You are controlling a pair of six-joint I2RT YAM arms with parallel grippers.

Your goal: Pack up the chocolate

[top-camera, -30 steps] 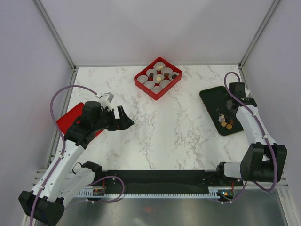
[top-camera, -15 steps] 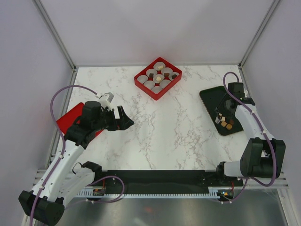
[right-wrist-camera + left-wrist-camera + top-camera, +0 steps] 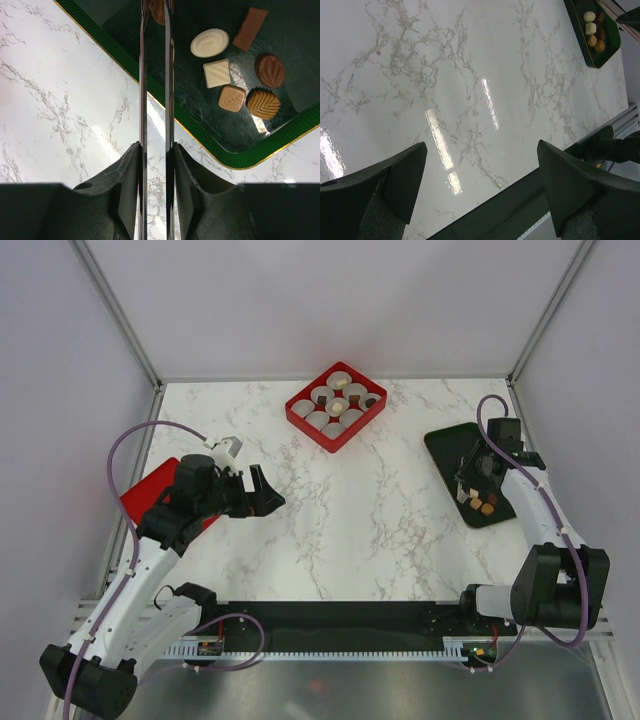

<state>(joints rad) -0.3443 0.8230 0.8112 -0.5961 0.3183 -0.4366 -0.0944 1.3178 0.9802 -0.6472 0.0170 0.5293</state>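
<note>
The chocolate [image 3: 232, 98] lies as several white, tan and brown pieces on a dark green tray [image 3: 200, 135], also seen from above as chocolate [image 3: 480, 504] at the table's right. My right gripper [image 3: 156, 150] is shut on long metal tweezers [image 3: 143, 100] that reach over the tray. A brown piece [image 3: 158, 11] sits between the tweezer tips at the top edge; whether it is lifted I cannot tell. From above, the right gripper [image 3: 476, 472] hangs over the tray [image 3: 447, 445]. My left gripper [image 3: 262, 490] stands wide open over bare marble, holding nothing.
A red box [image 3: 301, 418] with several round white paper cups stands at the back centre, two of the cups holding a pale piece. A red flat thing [image 3: 140, 496] lies under the left arm. The black rail [image 3: 510, 210] runs along the near edge.
My right jaws have squeezed the tweezers narrower, and the right wrist has shifted slightly over the tray. The left arm has not moved.
</note>
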